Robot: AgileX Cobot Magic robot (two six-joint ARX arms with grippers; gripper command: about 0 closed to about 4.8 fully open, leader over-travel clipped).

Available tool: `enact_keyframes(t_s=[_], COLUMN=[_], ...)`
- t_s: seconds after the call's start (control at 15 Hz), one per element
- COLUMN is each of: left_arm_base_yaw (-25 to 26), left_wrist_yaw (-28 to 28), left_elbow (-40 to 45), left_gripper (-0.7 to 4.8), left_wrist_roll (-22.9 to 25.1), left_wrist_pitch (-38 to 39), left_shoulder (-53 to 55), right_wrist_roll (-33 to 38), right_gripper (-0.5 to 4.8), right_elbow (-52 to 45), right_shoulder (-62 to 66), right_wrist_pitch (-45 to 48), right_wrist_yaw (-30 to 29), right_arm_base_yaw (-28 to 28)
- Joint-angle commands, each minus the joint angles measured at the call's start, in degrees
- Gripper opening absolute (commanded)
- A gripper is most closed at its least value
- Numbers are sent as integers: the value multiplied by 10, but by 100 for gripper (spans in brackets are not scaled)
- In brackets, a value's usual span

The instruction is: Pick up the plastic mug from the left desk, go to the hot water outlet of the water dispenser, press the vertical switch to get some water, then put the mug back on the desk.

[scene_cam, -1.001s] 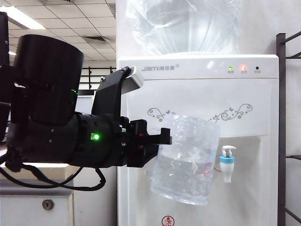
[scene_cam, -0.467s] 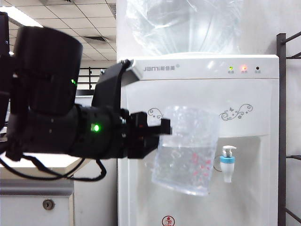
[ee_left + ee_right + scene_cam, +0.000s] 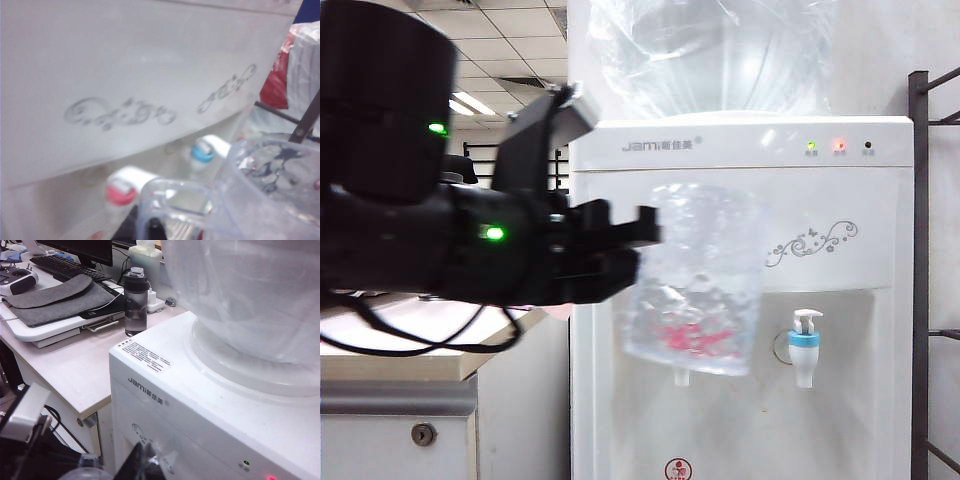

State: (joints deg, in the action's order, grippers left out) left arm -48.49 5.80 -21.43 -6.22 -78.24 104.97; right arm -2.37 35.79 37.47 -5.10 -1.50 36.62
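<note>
- The left gripper (image 3: 645, 240) has its jaws clamped on the handle side of the mug (image 3: 695, 285), holding it in the air in front of the dispenser (image 3: 740, 150).
- The right gripper's jaws are closed and empty; a dark tip of it (image 3: 145, 462) shows only in the right wrist view, high above the dispenser top and the desk (image 3: 65, 365).
- The mug is clear, rippled and slightly tilted; water sloshes inside it, up to roughly half its height.
- Through the mug's lower wall a red blur marks the hot tap (image 3: 120, 187). In the left wrist view, that tap sits just beyond the mug's rim. The blue tap (image 3: 803, 345) is to the right, apart from the mug.
- My reading is that the mug is already filled and the step now is carrying it to the desk (image 3: 390, 345), at the left in the exterior view.
- Keep the grip firm; the handle is thin and the load is liquid.
- Level the mug before you swing it, and move slowly so the water does not spill.
- Clear the tap nozzle first, then travel left.
- Set the base flat on bare desk top, away from the bottle (image 3: 135, 302), before opening.
</note>
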Motion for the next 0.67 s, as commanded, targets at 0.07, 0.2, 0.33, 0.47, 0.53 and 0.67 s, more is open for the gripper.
enact_keyframes(t_s=[0.07,0.2,0.33,0.47,0.53,0.67], left_arm_base_yaw=[15,33,63,106,125,175], left_wrist_yaw=[-5,-7,-7,-7,-7,-7], left_elbow=[17,24,27,27,27,27], left_gripper=[-5,-5,-5,-5,-5,-5], left_wrist_roll=[-4,-4,-4,-4,-4,-4], left_wrist_pitch=[-24,-24,-24,-24,-24,-25], left_shoulder=[-31,-50,-69,-85,-90,-97], right_wrist_roll=[3,3,3,3,3,3], right_gripper=[-5,-5,-5,-5,-5,-5], right_elbow=[1,1,1,1,1,1], right_shoulder=[-1,-1,-1,-1,-1,-1], right_wrist_pitch=[6,6,6,6,6,6], right_wrist_yaw=[1,1,1,1,1,1], right_arm_base_yaw=[0,0,0,0,0,0])
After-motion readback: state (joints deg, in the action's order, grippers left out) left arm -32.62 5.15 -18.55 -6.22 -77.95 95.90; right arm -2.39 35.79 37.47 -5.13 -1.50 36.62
